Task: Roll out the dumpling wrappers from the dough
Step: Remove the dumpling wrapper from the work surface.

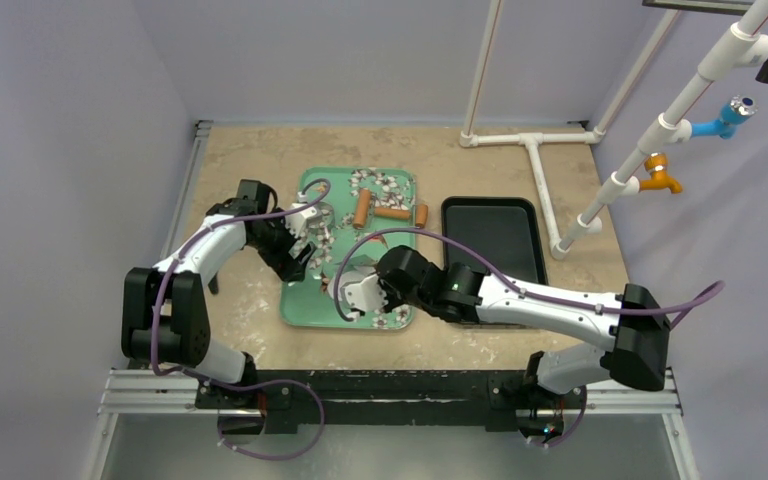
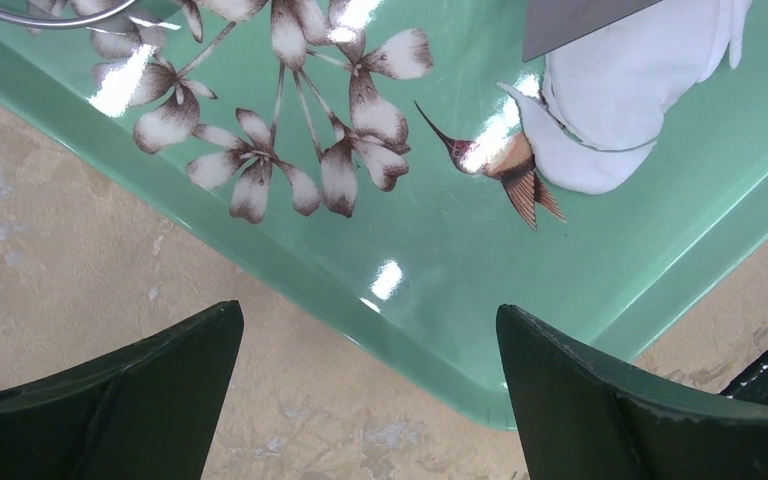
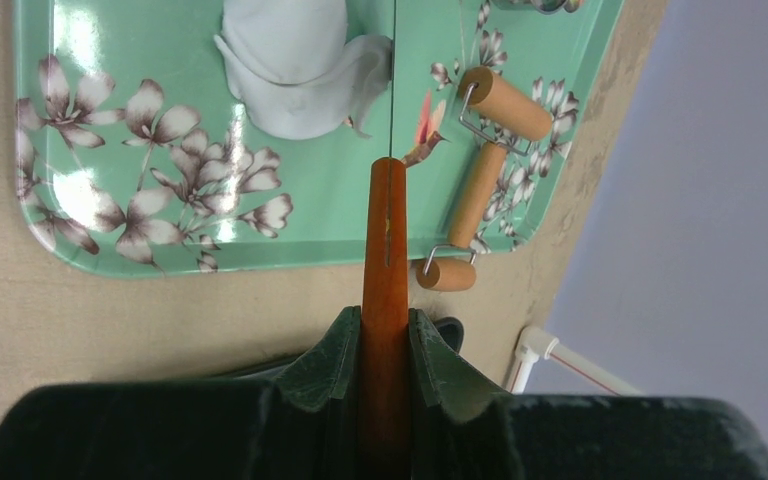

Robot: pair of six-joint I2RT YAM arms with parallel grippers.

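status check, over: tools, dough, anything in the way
Left tool open, empty, over a corner of the tray. Right tool shut on scraper, blade at the dough. Dough unrolled, on tray. Roller lies aside, nothing blocking.

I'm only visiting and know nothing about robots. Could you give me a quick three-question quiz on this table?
1. True or false: the soft white dough lump lies on the green flowered tray.
2. Fill in: the jaws of the left gripper stand ____.
3. The right gripper is shut on: A the dough lump, B the thin metal blade with a reddish-brown wooden handle, C the tray's rim.
Key: 1 true; 2 open; 3 B.
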